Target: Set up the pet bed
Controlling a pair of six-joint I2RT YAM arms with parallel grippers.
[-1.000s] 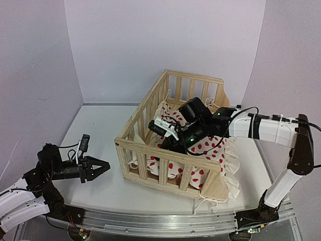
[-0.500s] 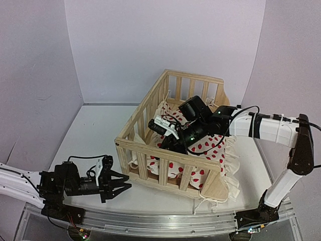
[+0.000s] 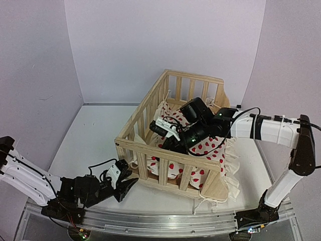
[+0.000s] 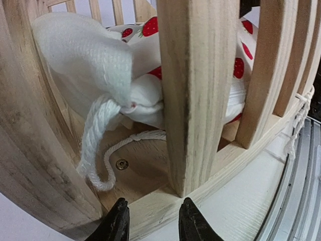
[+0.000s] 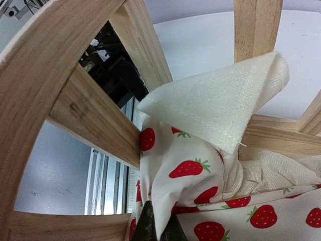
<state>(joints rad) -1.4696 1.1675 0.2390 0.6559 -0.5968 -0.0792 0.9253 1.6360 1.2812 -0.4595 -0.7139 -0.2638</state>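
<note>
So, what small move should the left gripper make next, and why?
Probably ease the left gripper up and in through the gap beside the slat toward the white tie string. Its jaws stand open just outside the bottom rail, the string hangs loose inside, and the right gripper pinches the strawberry cushion.

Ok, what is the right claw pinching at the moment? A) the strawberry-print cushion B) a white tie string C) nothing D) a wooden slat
A: the right wrist view shows the right claw shut on a fold of the strawberry-print cushion, inside the wooden frame.
</note>
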